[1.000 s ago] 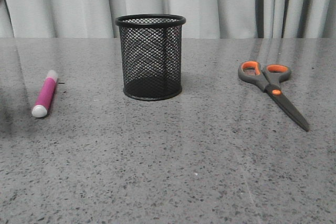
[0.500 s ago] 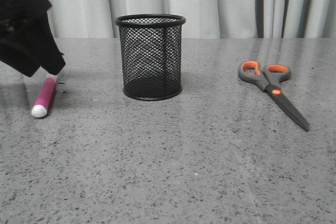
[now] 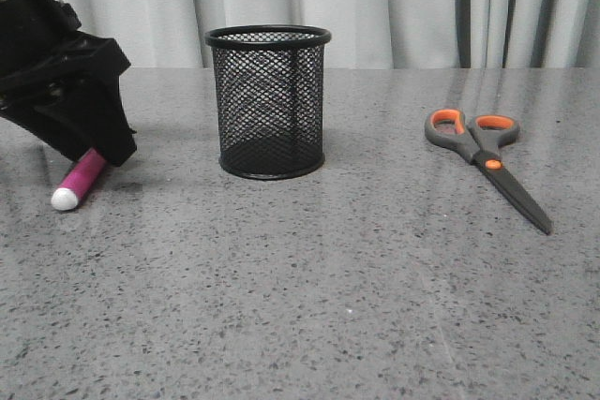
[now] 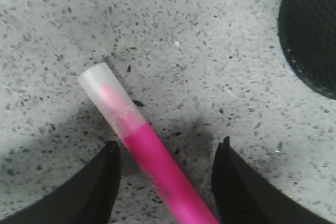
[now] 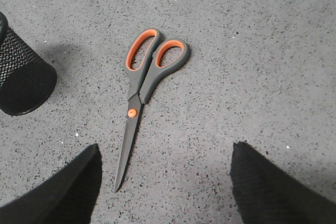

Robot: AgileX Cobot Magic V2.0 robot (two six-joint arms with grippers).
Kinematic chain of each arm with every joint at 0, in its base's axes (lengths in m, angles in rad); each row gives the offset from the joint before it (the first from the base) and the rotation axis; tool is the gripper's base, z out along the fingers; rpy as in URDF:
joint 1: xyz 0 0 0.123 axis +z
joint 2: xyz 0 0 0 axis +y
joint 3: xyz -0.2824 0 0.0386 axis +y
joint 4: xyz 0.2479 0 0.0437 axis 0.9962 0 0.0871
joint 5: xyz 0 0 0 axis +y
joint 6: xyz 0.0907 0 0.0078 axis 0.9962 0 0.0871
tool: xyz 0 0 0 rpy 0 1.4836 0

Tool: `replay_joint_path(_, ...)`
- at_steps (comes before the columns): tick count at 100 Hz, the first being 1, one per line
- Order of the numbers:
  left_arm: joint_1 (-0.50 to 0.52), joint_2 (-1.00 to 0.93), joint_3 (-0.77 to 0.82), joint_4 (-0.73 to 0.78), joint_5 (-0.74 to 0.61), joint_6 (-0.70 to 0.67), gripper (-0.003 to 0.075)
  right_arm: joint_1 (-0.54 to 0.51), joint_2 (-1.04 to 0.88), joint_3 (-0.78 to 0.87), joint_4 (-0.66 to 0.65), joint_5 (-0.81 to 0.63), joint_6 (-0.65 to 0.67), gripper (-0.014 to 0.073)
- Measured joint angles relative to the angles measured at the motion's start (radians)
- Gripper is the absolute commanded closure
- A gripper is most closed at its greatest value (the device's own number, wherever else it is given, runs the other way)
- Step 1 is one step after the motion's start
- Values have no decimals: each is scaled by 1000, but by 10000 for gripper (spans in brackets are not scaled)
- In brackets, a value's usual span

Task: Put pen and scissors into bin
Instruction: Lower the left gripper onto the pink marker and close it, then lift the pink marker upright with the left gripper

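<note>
1. Nothing binned yet — the bin [image 3: 269, 102] stands upright mid-table, and nothing shows through its mesh.
2. Left gripper [image 4: 165, 174] is down over the pen [image 3: 79, 181], fingers spread wide, one on each side of the pink barrel; in the wrist view neither finger touches it. Holding nothing.
3. Pen lies flat on the table [image 3: 309, 288] to the left of the bin, white end toward the camera, pale cap end hidden under the gripper in the front view.
4. Scissors [image 3: 486, 160] lie flat, well apart from the bin on its right, blades closed, untouched.
5. Right gripper [image 5: 165, 187] hangs above the scissors, fingers wide apart, empty — not seen in the front view.
6. Left to do, I'd say: close on the pen, lift, drop in the bin; then the same for the scissors.
</note>
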Motion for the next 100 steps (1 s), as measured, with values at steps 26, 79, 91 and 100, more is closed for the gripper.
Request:
replay_joint_path(26, 0, 1, -4, 45, 21, -12, 740, 0, 0, 0, 0, -3, 0, 127)
replay_joint_path(79, -166, -237, -73, 51, -192, 4, 740, 0, 0, 0, 0, -7, -2, 127)
replay_joint_path(91, -237, -254, -73, 25, -302, 4, 740, 0, 0, 0, 0, -7, -2, 127)
replay_joint_path(100, -286, -230, -73, 1, -372, 4, 740, 0, 0, 0, 0, -7, -2, 127)
